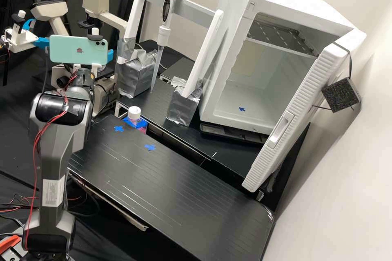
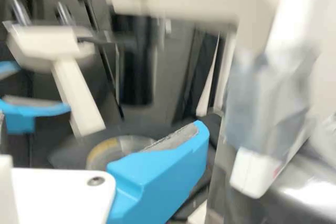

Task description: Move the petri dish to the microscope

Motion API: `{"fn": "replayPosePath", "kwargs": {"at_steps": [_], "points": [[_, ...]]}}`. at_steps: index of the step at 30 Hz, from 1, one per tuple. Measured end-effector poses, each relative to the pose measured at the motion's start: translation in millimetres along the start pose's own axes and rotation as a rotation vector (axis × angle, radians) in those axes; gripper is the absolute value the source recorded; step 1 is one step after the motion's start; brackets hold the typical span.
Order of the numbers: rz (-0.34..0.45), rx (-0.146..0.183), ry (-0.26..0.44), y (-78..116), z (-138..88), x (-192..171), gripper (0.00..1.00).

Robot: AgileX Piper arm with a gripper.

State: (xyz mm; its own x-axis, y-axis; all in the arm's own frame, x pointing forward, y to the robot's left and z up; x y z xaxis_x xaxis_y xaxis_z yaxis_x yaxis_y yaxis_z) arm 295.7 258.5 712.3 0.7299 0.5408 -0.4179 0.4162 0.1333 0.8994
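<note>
In the high view my gripper (image 1: 110, 55) is at the microscope (image 1: 96, 2), mostly hidden behind the phone on the wrist; a blue finger shows past the phone's right edge. My gripper (image 2: 160, 169) stands open in the wrist view, one blue finger showing, set well out to its side. Beyond that finger a round, glassy piece with a yellowish rim (image 2: 100, 151) lies on the dark stage of the microscope (image 2: 138, 59), below its black tube. The finger covers part of it. Whether this is the petri dish I cannot tell.
A second arm's blue fingers (image 2: 32, 110) stand near the microscope's eyepieces. Beside the microscope are a foil-wrapped stand (image 1: 134, 74) and an upright pipette (image 1: 164, 34). A capped bottle (image 1: 134, 114) is at the bench (image 1: 171, 187); an incubator (image 1: 255, 89) stands open behind.
</note>
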Motion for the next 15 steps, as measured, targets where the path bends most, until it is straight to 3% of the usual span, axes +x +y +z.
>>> {"fn": "replayPosePath", "kwargs": {"at_steps": [6, 10, 13, 15], "points": [[0.019, 0.025, 0.086, -1.7, -16.2, -35.6, 1.0], [0.047, 0.037, 0.094, -2.5, -15.8, -61.0, 1.0], [0.119, 0.042, 0.075, 0.4, -12.8, -86.7, 1.0], [0.202, 0.026, 0.067, 5.0, -10.8, -104.3, 1.0]]}}
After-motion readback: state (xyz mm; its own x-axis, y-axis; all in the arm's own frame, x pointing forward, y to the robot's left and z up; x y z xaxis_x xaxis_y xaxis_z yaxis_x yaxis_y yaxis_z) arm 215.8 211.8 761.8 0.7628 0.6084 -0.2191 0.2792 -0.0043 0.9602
